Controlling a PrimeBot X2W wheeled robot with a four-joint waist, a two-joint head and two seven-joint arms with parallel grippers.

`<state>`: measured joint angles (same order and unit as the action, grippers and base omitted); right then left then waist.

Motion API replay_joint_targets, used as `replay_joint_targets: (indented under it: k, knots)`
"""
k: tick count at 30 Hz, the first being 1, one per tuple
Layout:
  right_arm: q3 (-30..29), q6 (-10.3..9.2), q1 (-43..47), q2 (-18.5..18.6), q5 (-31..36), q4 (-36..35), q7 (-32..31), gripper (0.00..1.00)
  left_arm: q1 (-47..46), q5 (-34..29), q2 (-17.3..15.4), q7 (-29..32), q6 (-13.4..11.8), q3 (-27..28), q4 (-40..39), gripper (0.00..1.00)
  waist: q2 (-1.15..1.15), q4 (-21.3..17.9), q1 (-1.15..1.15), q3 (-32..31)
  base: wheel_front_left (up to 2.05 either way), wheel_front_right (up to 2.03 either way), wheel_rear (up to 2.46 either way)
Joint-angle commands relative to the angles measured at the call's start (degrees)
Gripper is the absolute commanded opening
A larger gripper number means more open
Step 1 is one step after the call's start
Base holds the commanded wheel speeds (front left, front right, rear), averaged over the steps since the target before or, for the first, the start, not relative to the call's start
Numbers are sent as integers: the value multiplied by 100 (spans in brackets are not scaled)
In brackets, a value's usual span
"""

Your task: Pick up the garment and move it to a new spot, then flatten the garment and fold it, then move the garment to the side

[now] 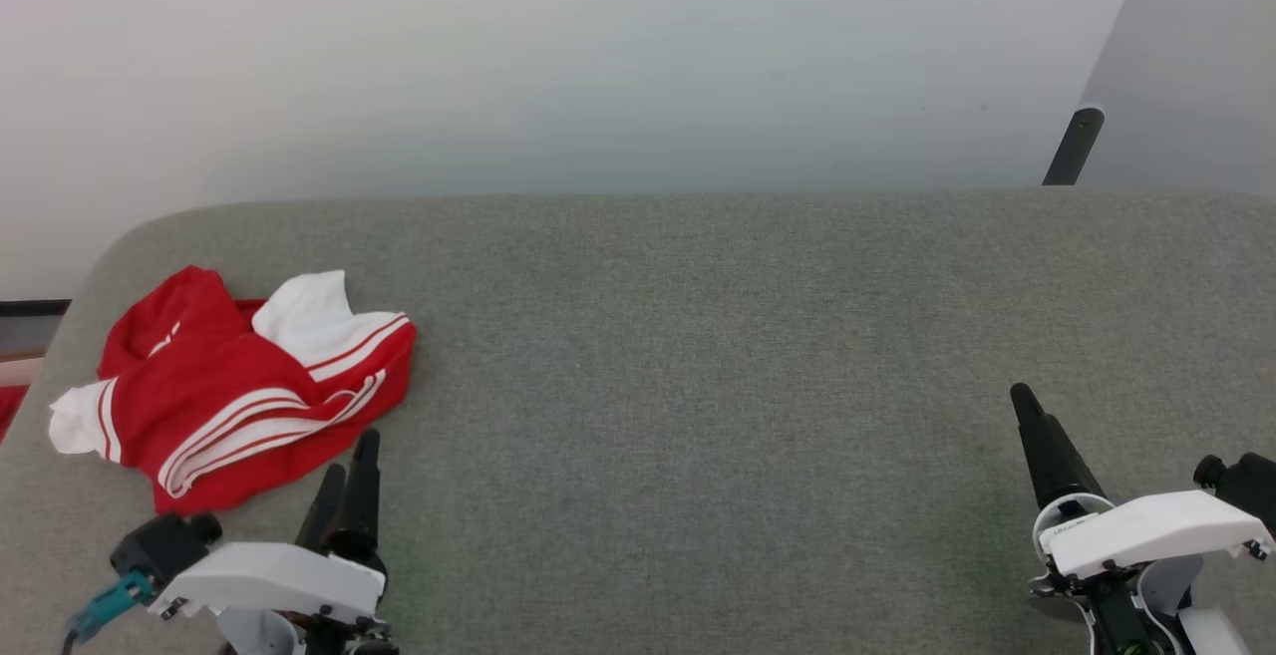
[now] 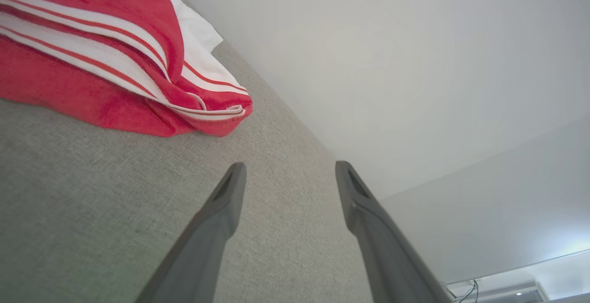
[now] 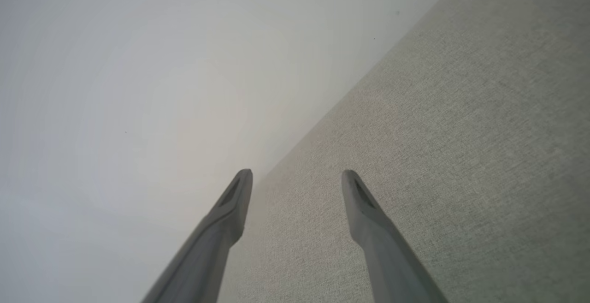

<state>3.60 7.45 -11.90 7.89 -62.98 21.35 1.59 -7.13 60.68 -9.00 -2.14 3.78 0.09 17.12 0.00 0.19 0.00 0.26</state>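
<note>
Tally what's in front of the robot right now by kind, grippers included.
Garments: 1, the red-and-white garment, bunched at the table's left end.
Grippers: 2, the left gripper and the right gripper, both open and empty.
Tables: 1, the grey table.
Total: 4.

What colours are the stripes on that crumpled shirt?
White and red stripes on the red jersey T-shirt; the left wrist view shows them best.

The garment (image 1: pixel 234 391) looks like soft matt cloth on a rough woven-fabric table (image 1: pixel 698 356).
</note>
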Motion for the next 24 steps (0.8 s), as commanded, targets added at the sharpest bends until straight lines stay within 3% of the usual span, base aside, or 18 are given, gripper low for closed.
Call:
replay_joint_targets:
  k: [1,24]
  knots:
    - [37,3,-188,62,236,-21,59,100,-164,-226,-79,-50,-29,-38,-58,100,0,0,0,-2,0,0,0]
    - [79,3,-473,60,2605,255,474,100,-281,-2234,-360,-480,-137,-328,-61,100,0,3,0,-5,0,0,0]
